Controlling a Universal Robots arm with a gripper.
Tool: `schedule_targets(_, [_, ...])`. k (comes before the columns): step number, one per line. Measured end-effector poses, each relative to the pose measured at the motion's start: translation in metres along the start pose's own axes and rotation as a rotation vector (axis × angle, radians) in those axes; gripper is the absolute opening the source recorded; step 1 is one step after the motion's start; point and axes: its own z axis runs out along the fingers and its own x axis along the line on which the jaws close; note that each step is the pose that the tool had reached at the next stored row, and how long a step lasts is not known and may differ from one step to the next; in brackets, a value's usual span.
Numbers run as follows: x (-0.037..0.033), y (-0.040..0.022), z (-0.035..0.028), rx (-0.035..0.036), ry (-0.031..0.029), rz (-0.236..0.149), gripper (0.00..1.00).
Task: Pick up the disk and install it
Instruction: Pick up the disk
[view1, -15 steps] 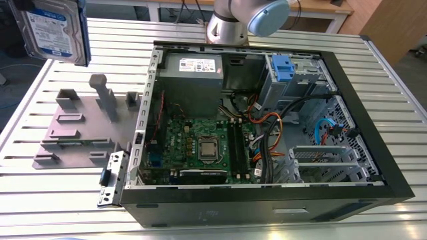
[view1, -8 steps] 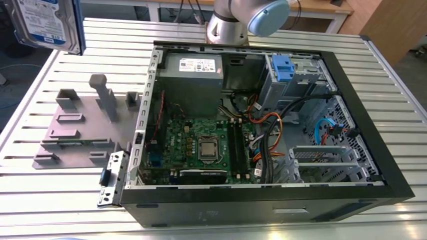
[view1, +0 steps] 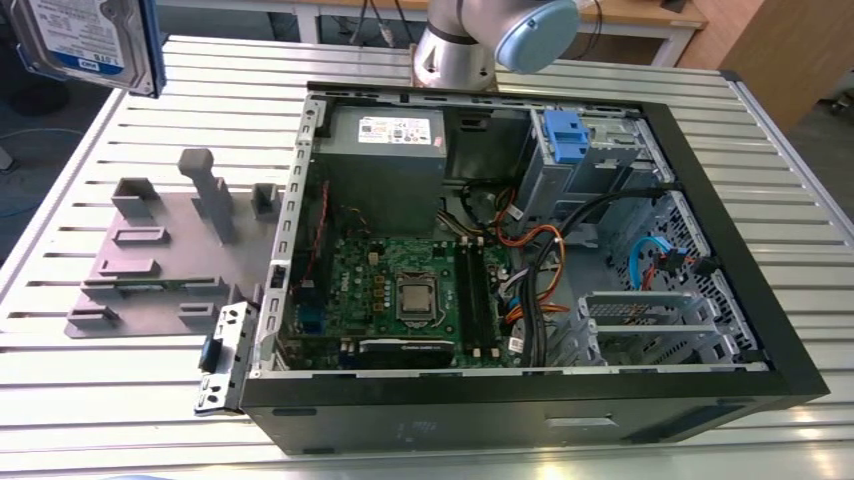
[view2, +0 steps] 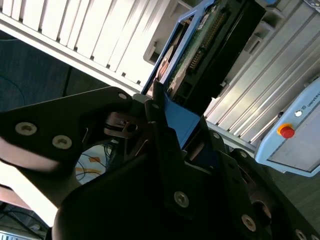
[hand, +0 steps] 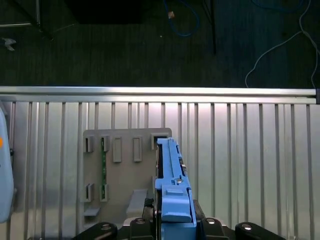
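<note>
One disk (view1: 87, 40) hangs high above the slatted surface (view1: 120, 390), well apart from the open computer case (view1: 534, 425); the gripper (hand: 174, 220) clamps its blue bracket (hand: 175, 197), probably to keep the faces free.

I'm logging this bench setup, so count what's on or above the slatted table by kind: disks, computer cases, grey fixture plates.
disk, held up in the gripper: 1
computer case, open: 1
grey fixture plate: 1
Total: 3
</note>
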Motion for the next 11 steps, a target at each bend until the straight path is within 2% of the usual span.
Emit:
schedule_targets(5, [0.001,0.0,-0.0002,-0.0002,0.0,0.0,0.37])
schedule_targets(11, [0.0182,-0.0004,0.0003,0.0001,-0.0001,0.0,0.37])
